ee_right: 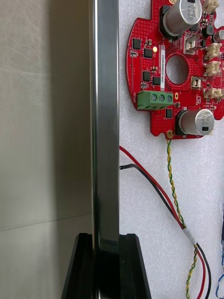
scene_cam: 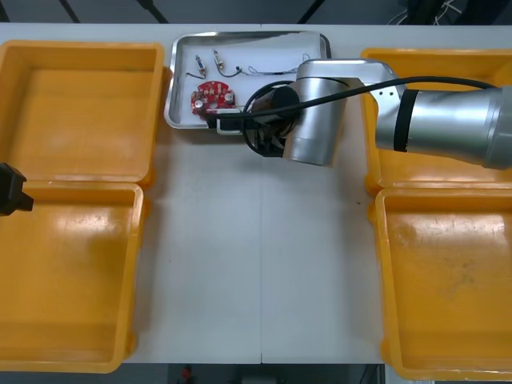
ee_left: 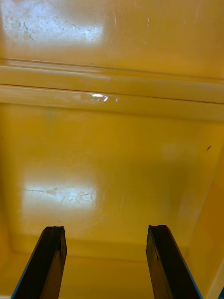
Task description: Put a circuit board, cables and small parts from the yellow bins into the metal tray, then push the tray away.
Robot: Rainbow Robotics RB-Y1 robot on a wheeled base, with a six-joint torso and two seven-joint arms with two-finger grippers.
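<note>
The light worktop (scene_cam: pixel 256 264) carries four yellow bins (scene_cam: pixel 80 112), two on each side, and all the bin floor I can see is bare. My right arm (scene_cam: pixel 448 120) reaches in from the right, across the far right bin, toward the metal tray (scene_cam: pixel 170 88), which sits at the far edge of the worktop between the two far bins. The right tool (scene_cam: pixel 226 122) is at the tray's near rim. In the right wrist view I see the right tool (ee_right: pixel 106 239) clamped on that rim (ee_right: pixel 105 117), one finger outside the tray and one inside on its white lining. The left tool (scene_cam: pixel 14 190) waits at the outer edge of the left bins, where the two meet. Its fingers (ee_left: pixel 46 261) stand apart over yellow bin floor. Inside the tray, the round red circuit board (scene_cam: pixel 212 97) lies close to the near rim, just beyond the right tool. A twisted cable (ee_right: pixel 175 187) runs from the board, with red and black leads (ee_right: pixel 154 187) beside it. Two small metal parts (scene_cam: pixel 200 64) lie farther back in the tray.
</note>
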